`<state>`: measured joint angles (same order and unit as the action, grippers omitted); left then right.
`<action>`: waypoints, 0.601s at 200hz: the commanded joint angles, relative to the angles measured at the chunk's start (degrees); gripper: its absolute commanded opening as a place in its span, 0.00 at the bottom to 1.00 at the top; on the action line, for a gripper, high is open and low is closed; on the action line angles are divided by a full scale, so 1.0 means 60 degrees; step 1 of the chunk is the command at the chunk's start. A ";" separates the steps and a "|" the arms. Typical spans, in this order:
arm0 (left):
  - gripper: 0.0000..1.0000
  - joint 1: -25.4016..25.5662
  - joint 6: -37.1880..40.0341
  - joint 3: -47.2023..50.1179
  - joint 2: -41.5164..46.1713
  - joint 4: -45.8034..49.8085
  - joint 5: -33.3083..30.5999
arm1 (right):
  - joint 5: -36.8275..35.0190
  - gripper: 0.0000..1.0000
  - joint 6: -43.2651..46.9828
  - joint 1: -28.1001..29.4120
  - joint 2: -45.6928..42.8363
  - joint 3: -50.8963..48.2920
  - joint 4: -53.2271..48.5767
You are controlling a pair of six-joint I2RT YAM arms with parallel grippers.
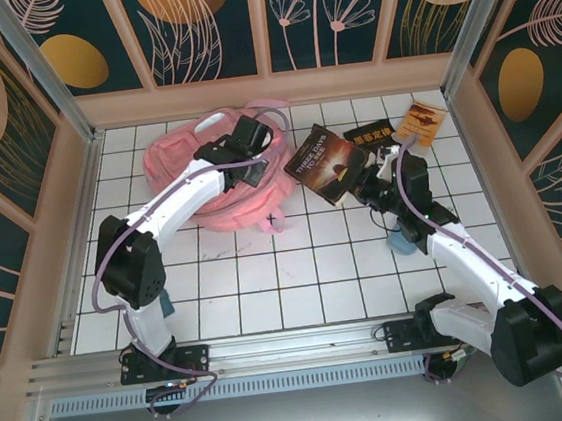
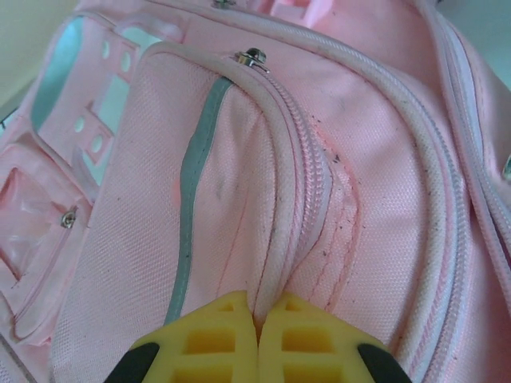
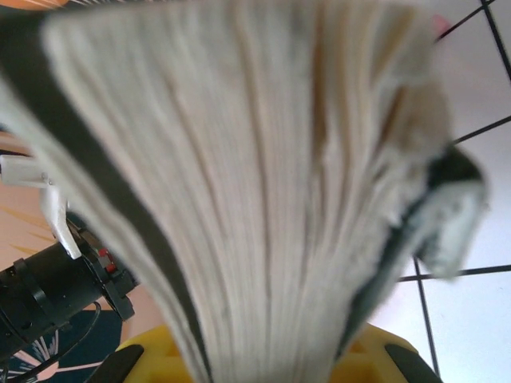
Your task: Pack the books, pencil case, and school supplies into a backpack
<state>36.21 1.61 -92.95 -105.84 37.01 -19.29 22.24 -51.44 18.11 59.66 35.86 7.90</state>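
- The large pink fabric backpack [image 1: 207, 178] lies flat at the far left of the white tiled table [image 1: 287, 270]. The left gripper [image 2: 257, 339] has its yellow pads pressed together, pinching the piped zipper edge of a front pocket.
- The dark brownish-cover book [image 1: 328, 163] sits tilted just right of the backpack, clamped in the right gripper [image 1: 367, 183].
- A black paperback with an orange title [image 1: 374, 138] and a thin orange booklet [image 1: 420, 120] lie behind it.
- A blue-teal pouch [image 1: 402, 242] lies beside the right arm.

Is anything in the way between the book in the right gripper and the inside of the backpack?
Yes: the backpack's visible zipper looks closed, and the left gripper, jaws shut on its seam, sits on the side facing the book.
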 commanded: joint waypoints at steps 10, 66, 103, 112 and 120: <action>0.00 0.0060 -0.0888 -0.0220 0.0895 -0.1223 -0.0404 | 0.0437 0.05 -0.0180 0.0244 0.0185 -0.0421 0.0594; 0.00 0.0059 -0.1052 0.0128 0.1205 -0.1752 -0.0702 | -0.0645 0.04 0.0084 0.0311 0.0293 -0.1680 -0.0005; 0.00 0.0061 -0.1073 0.0245 0.1080 -0.1719 -0.0676 | -0.0642 0.04 0.0383 0.0296 0.0417 -0.1516 -0.0057; 0.00 0.0060 -0.1105 0.0143 0.1127 -0.1652 -0.0696 | -0.0588 0.04 0.0487 0.0293 0.0298 -0.1295 -0.0127; 0.00 0.0068 -0.1121 0.0034 0.1184 -0.1581 -0.0718 | -0.0543 0.04 0.0579 0.0304 0.0105 -0.1081 -0.0213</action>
<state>36.34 -3.36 -91.13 -101.45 33.04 -21.67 18.26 -51.07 19.40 62.04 25.93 7.44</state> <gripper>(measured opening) 0.066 0.132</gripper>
